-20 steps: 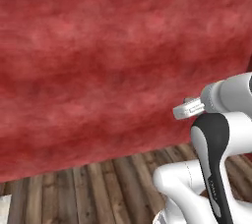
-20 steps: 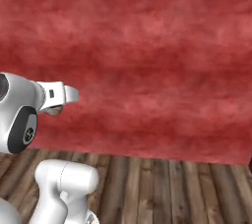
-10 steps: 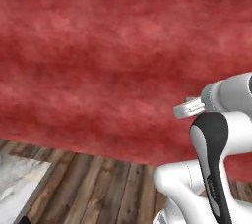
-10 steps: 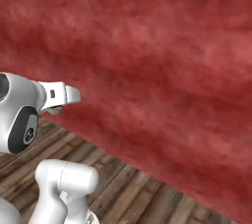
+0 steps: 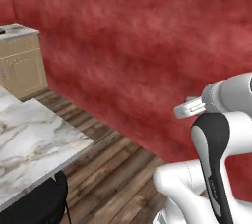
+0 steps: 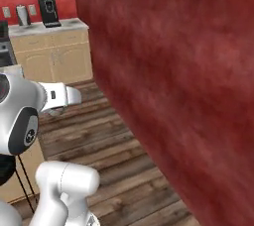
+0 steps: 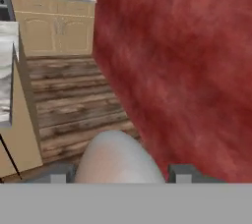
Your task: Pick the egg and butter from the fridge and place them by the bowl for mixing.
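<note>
The arm (image 5: 216, 159) stands folded upright, wrist level, pointing along the red wall (image 5: 147, 46). The gripper (image 7: 120, 175), tips half spread, holds the pale rounded egg (image 7: 118, 154) over the wooden floor (image 7: 74, 105).

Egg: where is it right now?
In the hand view, the egg sits bottom centre, held between the gripper's finger tips, with the red wall on its right and the wooden floor on its left.

Even, soft rendered light, no glare or hard shadows; textures look blurry.
</note>
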Tool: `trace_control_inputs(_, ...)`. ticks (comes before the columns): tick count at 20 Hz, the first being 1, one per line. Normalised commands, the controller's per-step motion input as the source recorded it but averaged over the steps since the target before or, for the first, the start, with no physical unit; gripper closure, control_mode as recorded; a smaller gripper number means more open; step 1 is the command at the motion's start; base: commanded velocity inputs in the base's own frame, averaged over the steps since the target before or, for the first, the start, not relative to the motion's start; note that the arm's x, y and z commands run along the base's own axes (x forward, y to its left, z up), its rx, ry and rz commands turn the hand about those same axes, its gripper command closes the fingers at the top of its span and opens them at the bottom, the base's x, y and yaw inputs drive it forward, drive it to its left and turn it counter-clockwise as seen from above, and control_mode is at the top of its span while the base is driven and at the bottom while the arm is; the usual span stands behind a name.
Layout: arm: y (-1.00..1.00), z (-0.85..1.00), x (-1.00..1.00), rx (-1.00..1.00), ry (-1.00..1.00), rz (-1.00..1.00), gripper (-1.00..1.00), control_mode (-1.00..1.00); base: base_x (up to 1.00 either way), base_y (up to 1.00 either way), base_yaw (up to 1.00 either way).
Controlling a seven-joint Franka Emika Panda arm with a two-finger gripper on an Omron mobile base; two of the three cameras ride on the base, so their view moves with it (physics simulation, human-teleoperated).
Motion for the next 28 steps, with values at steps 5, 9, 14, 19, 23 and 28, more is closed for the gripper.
trace_control_inputs(5, 0.00, 0.00, 0.00, 0.00, 0.00, 0.00, 1.00, 1.00, 0.58, -0.53, 0.59)
trace_control_inputs(9, 0.00, 0.00, 0.00, 0.00, 0.00, 0.00, 1.00, 1.00, 0.66, -0.81, 0.46)
trace_control_inputs(14, 0.00, 0.00, 0.00, 0.00, 0.00, 0.00, 1.00, 1.00, 0.99, -0.45, 0.54)
trace_control_inputs(19, 0.00, 0.00, 0.00, 0.00, 0.00, 0.00, 1.00, 1.00, 1.00, -0.17, 0.45)
trace_control_inputs(23, 0.00, 0.00, 0.00, 0.00, 0.00, 0.00, 1.00, 1.00, 1.00, -0.30, 0.31)
trace_control_inputs(28, 0.00, 0.00, 0.00, 0.00, 0.00, 0.00, 1.00, 1.00, 1.00, -0.47, 0.22)
